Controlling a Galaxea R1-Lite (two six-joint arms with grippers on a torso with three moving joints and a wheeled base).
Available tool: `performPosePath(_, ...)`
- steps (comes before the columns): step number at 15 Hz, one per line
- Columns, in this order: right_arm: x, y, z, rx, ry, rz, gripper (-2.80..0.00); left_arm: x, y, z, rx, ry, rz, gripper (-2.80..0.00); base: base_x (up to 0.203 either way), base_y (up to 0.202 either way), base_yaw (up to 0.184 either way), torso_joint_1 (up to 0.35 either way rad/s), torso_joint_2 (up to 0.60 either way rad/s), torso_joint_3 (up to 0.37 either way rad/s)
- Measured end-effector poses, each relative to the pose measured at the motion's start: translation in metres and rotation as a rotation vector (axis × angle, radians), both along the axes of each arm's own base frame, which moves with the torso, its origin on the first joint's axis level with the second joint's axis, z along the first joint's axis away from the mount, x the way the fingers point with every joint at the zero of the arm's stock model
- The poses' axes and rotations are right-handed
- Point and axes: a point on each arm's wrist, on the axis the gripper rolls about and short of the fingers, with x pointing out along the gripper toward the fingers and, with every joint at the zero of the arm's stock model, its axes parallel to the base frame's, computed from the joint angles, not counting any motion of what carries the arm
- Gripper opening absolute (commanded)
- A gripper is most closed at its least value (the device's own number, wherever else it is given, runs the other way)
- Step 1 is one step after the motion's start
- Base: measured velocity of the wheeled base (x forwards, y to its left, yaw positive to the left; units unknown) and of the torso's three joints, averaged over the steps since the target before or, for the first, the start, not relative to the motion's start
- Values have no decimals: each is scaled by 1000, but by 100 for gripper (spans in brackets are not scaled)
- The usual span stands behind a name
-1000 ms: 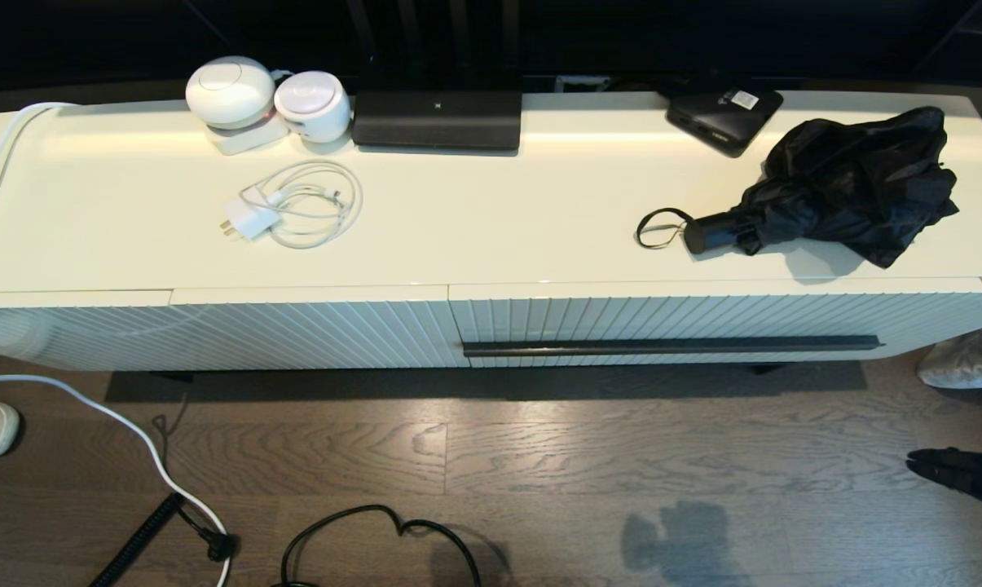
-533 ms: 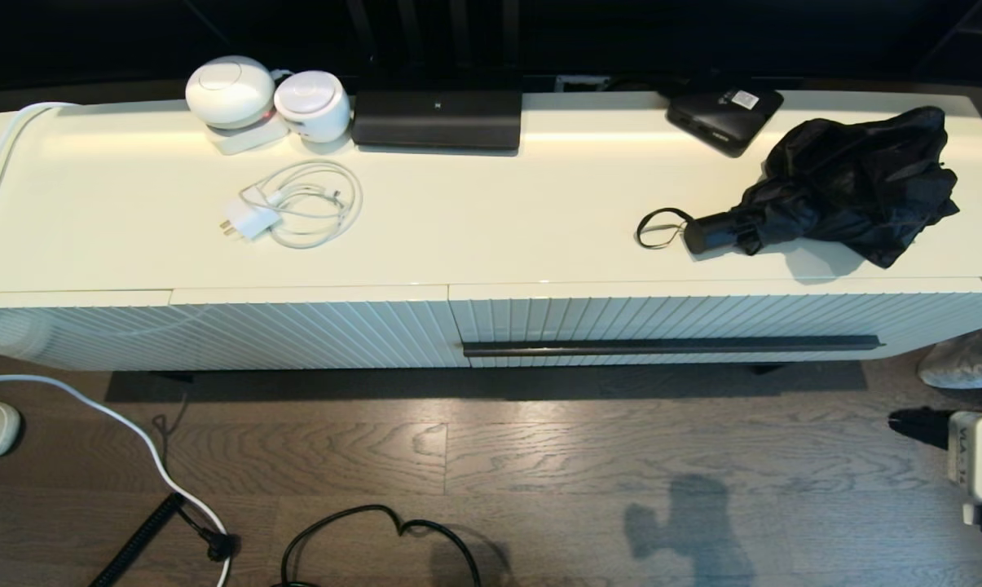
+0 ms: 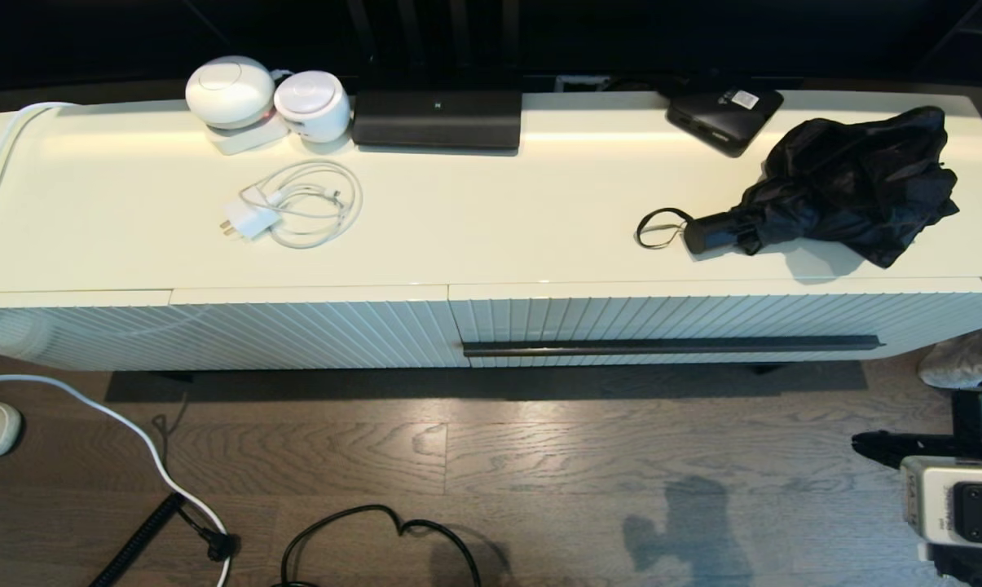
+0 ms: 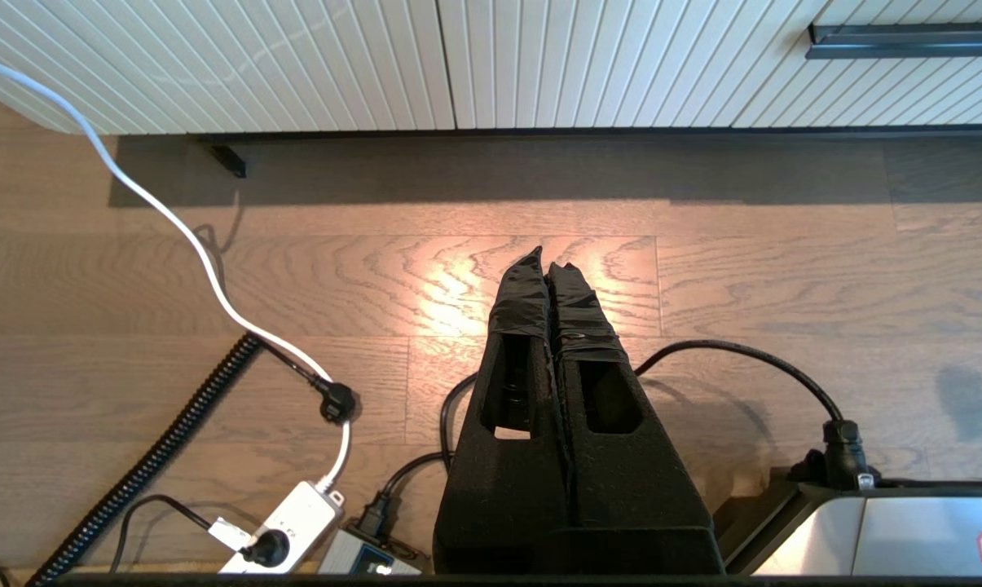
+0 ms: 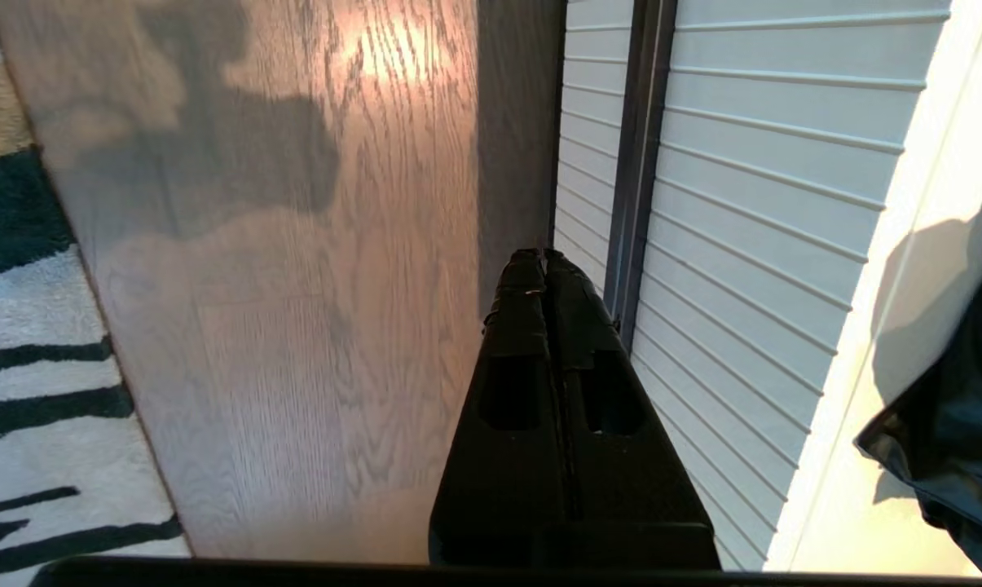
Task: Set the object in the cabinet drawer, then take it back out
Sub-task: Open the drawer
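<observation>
The black folding umbrella [image 3: 849,183] lies on the right end of the cabinet top [image 3: 499,236], its short handle [image 3: 711,232] and wrist loop [image 3: 660,228] pointing left. Below it the ribbed cream drawer [image 3: 702,319] is closed, with its dark handle bar [image 3: 670,346] across the front. My right gripper [image 3: 859,445] hangs shut and empty over the floor at the lower right, short of the drawer front. In the right wrist view the gripper [image 5: 543,257] lies beside the handle bar [image 5: 641,163] without touching it. My left gripper [image 4: 545,259] is shut over the floor, away from the cabinet.
A flat black box with a white label [image 3: 723,114], a black device [image 3: 438,118], two white round gadgets [image 3: 230,90] and a white charger with coiled cable [image 3: 295,208] sit on the cabinet top. Cables [image 3: 376,530] and a power strip [image 4: 295,522] lie on the wooden floor. A striped rug [image 5: 18,367] lies nearby.
My right arm has come in from the right edge and moved left, so more of it shows. The umbrella and the drawer have not moved.
</observation>
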Motion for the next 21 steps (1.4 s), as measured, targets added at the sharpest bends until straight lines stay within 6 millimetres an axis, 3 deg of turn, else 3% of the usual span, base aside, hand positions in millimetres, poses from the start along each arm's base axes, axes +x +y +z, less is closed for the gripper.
performPosePath(1,3,1,-2,-1,-13,6,0,0,0,0,0,0,0,-280,0,0,0,0,0,0)
performPosePath(11,10,3,-33,27,56,-11,0,0,0,0,-1,0,0,-280,0,0,0,0,0,0)
performPosePath(21,74,13,-64,101,23,15,0,0,0,0,0,0,0,-280,0,0,0,0,0,0)
